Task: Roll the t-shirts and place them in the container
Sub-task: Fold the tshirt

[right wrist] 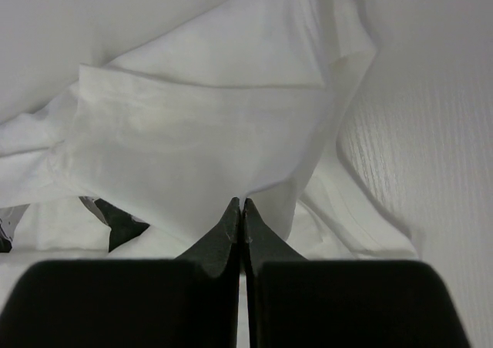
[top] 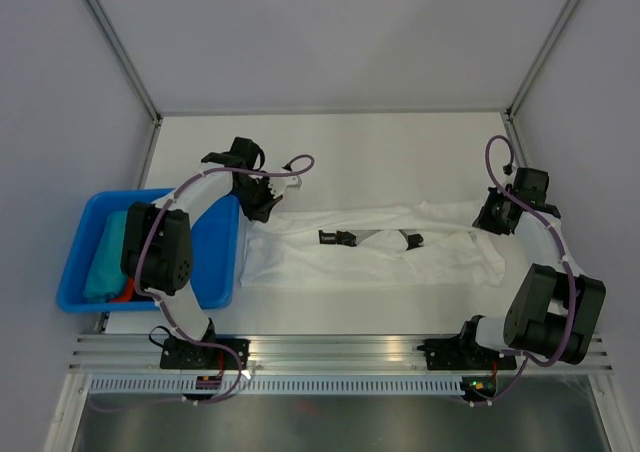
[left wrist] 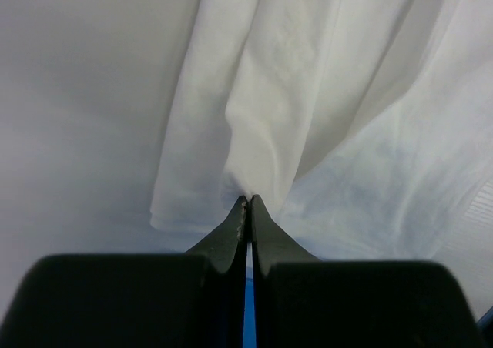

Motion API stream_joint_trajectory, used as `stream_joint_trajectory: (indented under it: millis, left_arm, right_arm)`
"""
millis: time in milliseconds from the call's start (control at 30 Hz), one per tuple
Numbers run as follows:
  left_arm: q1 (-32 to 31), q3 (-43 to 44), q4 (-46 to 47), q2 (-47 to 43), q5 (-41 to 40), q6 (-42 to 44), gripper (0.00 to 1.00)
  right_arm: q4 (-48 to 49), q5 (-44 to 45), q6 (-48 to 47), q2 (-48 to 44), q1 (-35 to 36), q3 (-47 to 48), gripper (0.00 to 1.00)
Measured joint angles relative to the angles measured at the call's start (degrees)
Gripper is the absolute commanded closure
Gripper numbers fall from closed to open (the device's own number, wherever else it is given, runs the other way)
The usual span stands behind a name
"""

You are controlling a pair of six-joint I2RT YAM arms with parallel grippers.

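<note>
A white t-shirt (top: pixel 370 252) with small black marks lies stretched left to right across the table, folded along its length. My left gripper (top: pixel 262 208) is shut on the shirt's left end; in the left wrist view the cloth (left wrist: pixel 293 102) hangs in folds from my closed tips (left wrist: pixel 248 199). My right gripper (top: pixel 492 218) is shut on the shirt's right end; in the right wrist view the cloth (right wrist: pixel 200 125) is pinched at the tips (right wrist: pixel 243 202), with a black mark (right wrist: pixel 119 221) showing lower left.
A blue bin (top: pixel 215 262) stands at the left, holding a teal cloth (top: pixel 108 257) and something red. Grey walls with metal posts enclose the white table (top: pixel 380 152). A metal rail (top: pixel 340 352) runs along the near edge.
</note>
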Motion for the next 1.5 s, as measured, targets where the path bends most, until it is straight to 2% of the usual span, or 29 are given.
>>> stream_joint_trajectory:
  millis: [167, 333, 367, 400, 533, 567, 700, 867, 933, 1067, 1133, 1167, 1200, 1267, 1300, 1367, 1500]
  left_arm:
    - [-0.07, -1.36, 1.97, -1.68, 0.33, 2.69, 0.98]
    - [-0.24, -3.15, 2.43, -1.7, 0.13, 4.15, 0.98]
    - [-0.31, -3.37, 2.51, -1.68, -0.02, 4.26, 0.97]
    - [-0.37, -3.54, 2.54, -1.66, -0.24, 4.42, 0.98]
    - [-0.68, -3.65, 2.64, -1.53, -0.92, 4.59, 0.98]
    - [-0.7, -3.67, 2.64, -1.53, -1.05, 4.59, 0.98]
    - [-0.76, -3.67, 2.67, -1.53, -1.36, 4.59, 0.98]
    - [-1.03, -3.76, 2.69, -1.53, -1.88, 4.59, 0.98]
    - [-1.09, -3.78, 2.64, -1.53, -2.03, 4.59, 0.98]
    - [-1.11, -3.78, 2.67, -1.53, -2.1, 4.59, 0.98]
    - [-1.14, -3.78, 2.64, -1.53, -2.19, 4.57, 0.98]
    - [-1.16, -3.78, 2.64, -1.53, -2.21, 4.57, 0.98]
    - [-1.18, -3.78, 2.64, -1.53, -2.21, 4.55, 0.98]
    - [-1.27, -3.78, 2.62, -1.53, -2.21, 4.55, 0.98]
    - [-1.36, -3.76, 2.62, -1.53, -2.21, 4.55, 0.98]
    - [-1.57, -3.48, 2.4, -1.42, -2.21, 4.5, 0.98]
    - [-2.21, -0.68, 2.21, 0.04, -1.95, 3.8, 0.98]
  right_arm:
    - [-0.57, 0.33, 0.02, 0.33, 0.0, -0.07, 0.91]
    - [-0.7, 0.17, -0.04, 5.18, -0.04, -0.04, 0.78]
    - [-0.79, 0.15, -0.04, 6.21, -0.04, -0.04, 0.74]
    - [-0.98, 0.13, -0.02, 7.26, -0.07, -0.04, 0.63]
    - [-1.81, 0.13, -0.22, 7.85, -0.04, -0.02, 0.54]
    - [-1.88, 0.22, -0.13, 7.69, -0.07, 0.0, 0.41]
    - [-2.29, 2.56, 0.42, 6.29, -0.07, 0.55, 0.26]
    - [-1.68, 5.79, 1.03, 7.32, -0.04, 3.78, 0.26]
    - [-1.18, 6.4, 1.01, 11.26, -0.07, 6.4, 0.25]
    - [-0.02, 6.69, 0.92, 21.55, -0.07, 10.4, 0.29]
    - [0.55, 5.99, 0.81, 23.45, -0.02, 12.39, 0.42]
    - [1.14, 5.46, 0.96, 24.13, -0.07, 12.76, 0.52]
    - [1.42, 5.42, 0.96, 24.79, -0.11, 13.18, 0.7]
    - [2.1, 4.9, 1.29, 25.44, -0.55, 13.33, 0.81]
    - [2.34, 4.39, 1.55, 25.68, -0.9, 13.4, 0.93]
    - [2.36, 3.52, 2.03, 26.1, -1.7, 13.73, 1.0]
    - [1.9, 2.16, 2.14, 28.2, -3.74, 16.37, 1.0]
